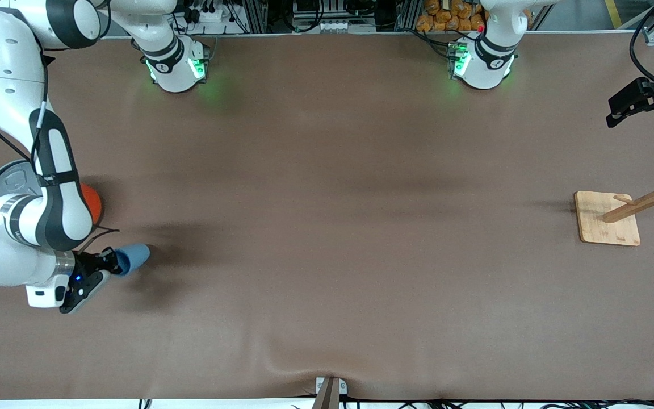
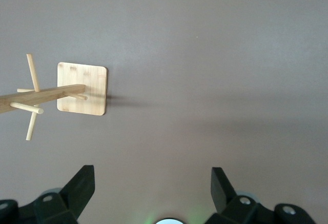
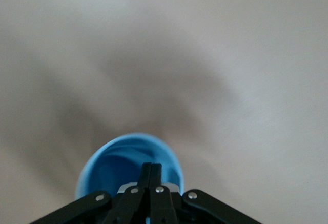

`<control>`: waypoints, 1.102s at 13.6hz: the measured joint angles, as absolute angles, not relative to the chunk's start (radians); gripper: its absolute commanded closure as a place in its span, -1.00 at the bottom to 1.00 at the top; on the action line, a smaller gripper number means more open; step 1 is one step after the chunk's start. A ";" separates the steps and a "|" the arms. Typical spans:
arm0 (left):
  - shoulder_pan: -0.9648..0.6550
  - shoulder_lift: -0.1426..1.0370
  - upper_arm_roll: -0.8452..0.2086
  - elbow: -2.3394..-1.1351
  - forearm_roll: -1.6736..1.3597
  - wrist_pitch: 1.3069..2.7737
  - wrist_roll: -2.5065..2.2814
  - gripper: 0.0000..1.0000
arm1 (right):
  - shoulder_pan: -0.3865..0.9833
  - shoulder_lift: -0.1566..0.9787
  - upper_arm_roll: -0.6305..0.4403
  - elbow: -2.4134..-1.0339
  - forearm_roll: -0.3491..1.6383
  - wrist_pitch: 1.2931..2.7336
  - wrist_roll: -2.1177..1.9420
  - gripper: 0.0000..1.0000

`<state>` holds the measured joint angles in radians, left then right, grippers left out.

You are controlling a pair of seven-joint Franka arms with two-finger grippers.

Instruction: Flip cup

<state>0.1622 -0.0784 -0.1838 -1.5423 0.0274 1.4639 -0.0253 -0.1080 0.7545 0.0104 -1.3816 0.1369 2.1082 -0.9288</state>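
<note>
**Fingers pinched on the cup rim, mid-turn above the table**

Fingers of the right gripper are closed together on the rim of the cup, one inside the dark blue mouth and one outside, as the right wrist view shows. The cup is held off the table, lying roughly on its side, at the right arm's end and just beside the orange-red can, which the arm partly hides.

The grip looks thin: only a small stretch of the wall sits between the pads, so a quick wrist turn could let the cup swing or slip out, and it would likely roll on the bare cloth. A second risk is the can. The forearm hangs close over it, and further rotation or a sideways shift could knock it. Setting the cup down at a tilt is the third: if the rim or base lands on one edge, it may tip as the grip lets go.

The left gripper waits near the wooden rack, fingers spread wide and holding nothing.
</note>
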 measured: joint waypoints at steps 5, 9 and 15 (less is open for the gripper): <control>0.162 -0.078 -0.182 -1.541 0.027 1.464 -0.025 -1.00 | -0.061 0.745 0.019 -1.277 0.137 2.195 -0.922 1.00; 0.162 -0.078 -0.182 -1.541 0.027 1.464 -0.025 -1.00 | -0.059 0.743 0.015 -1.270 0.138 2.172 -0.905 0.31; 0.162 -0.078 -0.181 -1.541 0.027 1.464 -0.025 -1.00 | -0.060 0.747 0.014 -1.283 0.140 2.081 -0.562 -1.00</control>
